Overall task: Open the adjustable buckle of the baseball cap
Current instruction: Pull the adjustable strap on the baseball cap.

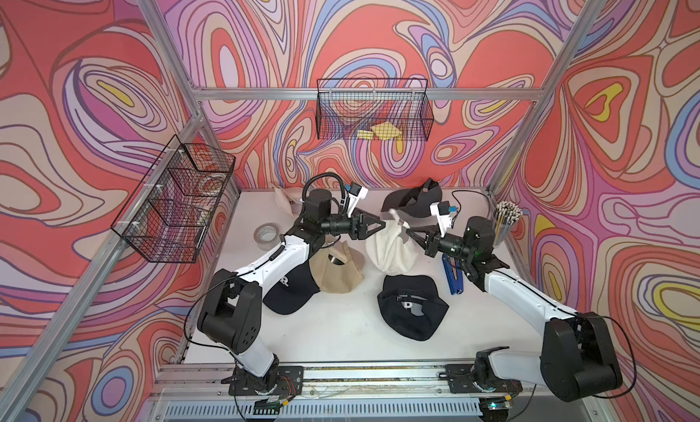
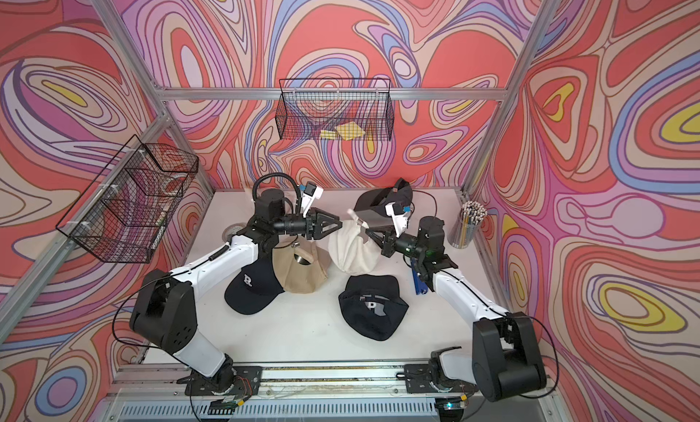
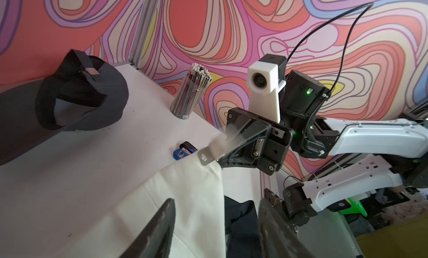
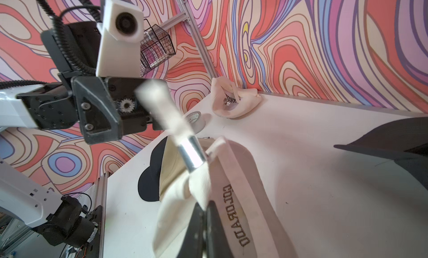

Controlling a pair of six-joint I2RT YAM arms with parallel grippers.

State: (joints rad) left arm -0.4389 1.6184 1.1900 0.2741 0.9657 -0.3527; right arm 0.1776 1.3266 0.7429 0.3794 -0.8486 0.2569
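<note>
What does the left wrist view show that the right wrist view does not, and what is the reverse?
Only the left wrist view shows the pencil cup and the blue tool. Only the right wrist view shows the tape roll, the wire basket, the tan cap and the stitched lettering inside the cream cap. Both show the cream cap, its metal buckle and both grippers: the left gripper open, the right gripper shut on the cap's fabric beside the buckle.

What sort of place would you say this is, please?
Probably a robot test cell: an aluminium frame and patterned backdrop walls enclose a white table, with left arm and right arm on a rail.
</note>
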